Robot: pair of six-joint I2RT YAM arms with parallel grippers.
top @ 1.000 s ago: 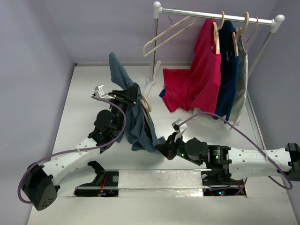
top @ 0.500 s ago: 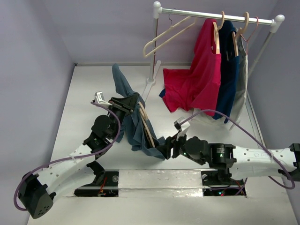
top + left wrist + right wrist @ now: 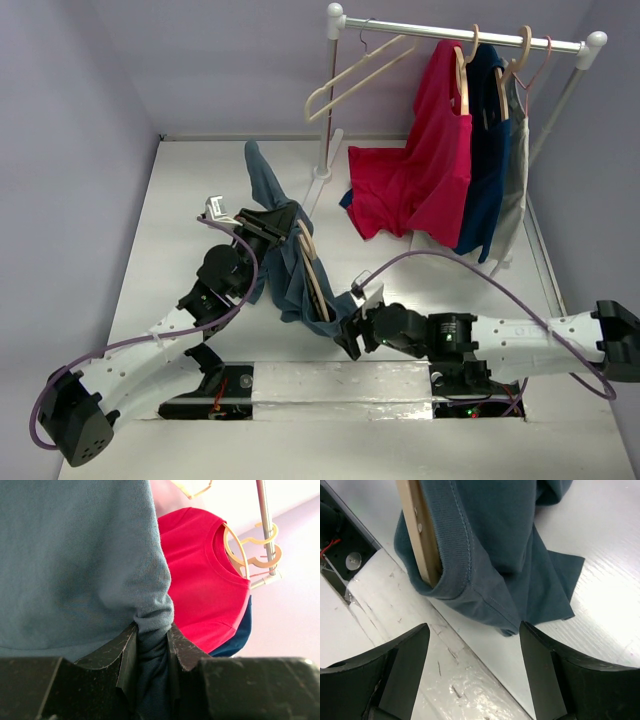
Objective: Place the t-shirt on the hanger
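**The t-shirt** (image 3: 283,268) hangs in the centre-left of the top view. It is a slate-blue bundle pinched near its top by the left gripper (image 3: 280,222), with one tail standing up toward the back wall.

- **Left gripper:** in the left wrist view the left gripper (image 3: 151,630) is clamped on a gathered fold of the t-shirt (image 3: 75,555). The cloth is squeezed between the two dark jaws.
- **Right gripper:** in the right wrist view the right gripper (image 3: 474,627) is spread wide with nothing between its fingers. It hovers over the white table (image 3: 600,595) just short of the hem of the t-shirt (image 3: 495,540).
- **The hanger** (image 3: 417,535): its tan arm lies inside the folded lower edge of the cloth. In the top view the hanger (image 3: 315,272) shows as a pale strip running down the right side of the garment.

**Change over the last second**
- The right gripper (image 3: 347,333) sat against the shirt's lower corner. It now lies lower in the frame, apart from the cloth.
- The raised tail of the shirt has sunk lower in the frame.
- More of the hanger's arm is exposed.

**Surroundings**
- At upper right the rack (image 3: 460,32) carries a cream hanger (image 3: 350,80), a red shirt (image 3: 420,170) and a navy shirt (image 3: 490,150).
- The red shirt (image 3: 200,580) also fills the right of the left wrist view.
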